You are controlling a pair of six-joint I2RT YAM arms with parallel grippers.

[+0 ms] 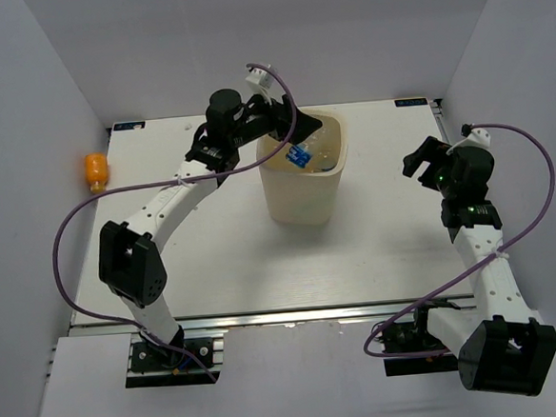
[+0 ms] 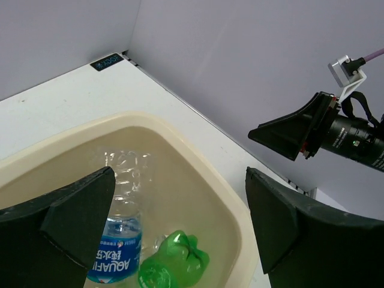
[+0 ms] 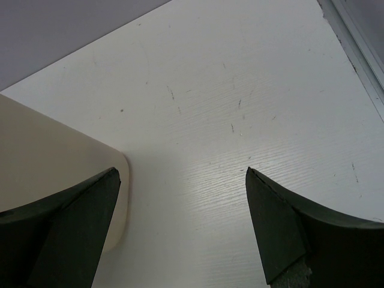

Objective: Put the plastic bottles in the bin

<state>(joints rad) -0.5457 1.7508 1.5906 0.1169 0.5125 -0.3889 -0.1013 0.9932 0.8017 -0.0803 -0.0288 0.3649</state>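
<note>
The cream-beige bin (image 1: 301, 199) stands at the table's middle. Inside it lie a clear bottle with a blue label (image 1: 300, 155) and, in the left wrist view, the same clear bottle (image 2: 120, 237) beside a crushed green bottle (image 2: 175, 259). My left gripper (image 1: 289, 133) hovers over the bin's back-left rim (image 2: 180, 139), open and empty (image 2: 180, 207). My right gripper (image 1: 417, 161) is open and empty (image 3: 180, 201) above bare table right of the bin, whose corner (image 3: 54, 162) shows at the left. An orange bottle (image 1: 95, 171) lies beyond the table's left edge.
The table's back edge and the white enclosure walls are close behind the bin. The right arm's wrist camera (image 2: 336, 129) shows in the left wrist view. Purple cables loop from both arms.
</note>
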